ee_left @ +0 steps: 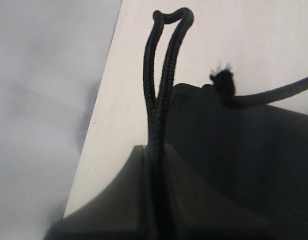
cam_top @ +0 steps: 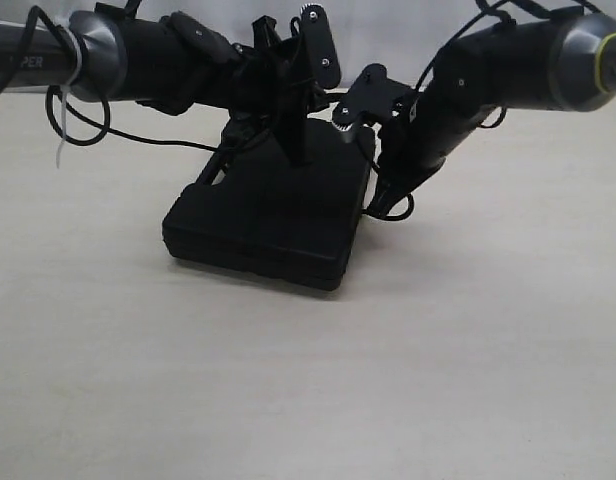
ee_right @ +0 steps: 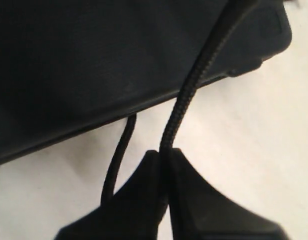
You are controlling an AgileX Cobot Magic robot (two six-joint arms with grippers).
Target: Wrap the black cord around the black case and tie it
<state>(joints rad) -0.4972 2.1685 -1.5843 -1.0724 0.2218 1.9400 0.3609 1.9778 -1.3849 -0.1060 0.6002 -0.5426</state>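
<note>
Where the pale surface [cam_top: 308,400] carries it, one black case [cam_top: 263,225], flat and rectangular, lies near the middle, with both arms reaching in over its far part. Left pincer [ee_left: 154,200]: pressed together on a doubled length of the black cord [ee_left: 161,100], the two strands running side by side out of the fingers and meeting in a narrow bend that stands past the case's edge, over bare surface. One frayed end [ee_left: 221,80] of cord sits at the case's edge, its strand leading off across the pale surface. Right pincer [ee_right: 166,200]: pressed together on a single strand of the cord, which rises from between the fingers and crosses the case's top towards a rounded corner. Beside this pincer a second thin black strand [ee_right: 119,150] comes down from the case's edge; whether it is cord or arm cable cannot be told. Seen from the exterior, the right pincer hangs just off the case's right side.
</note>
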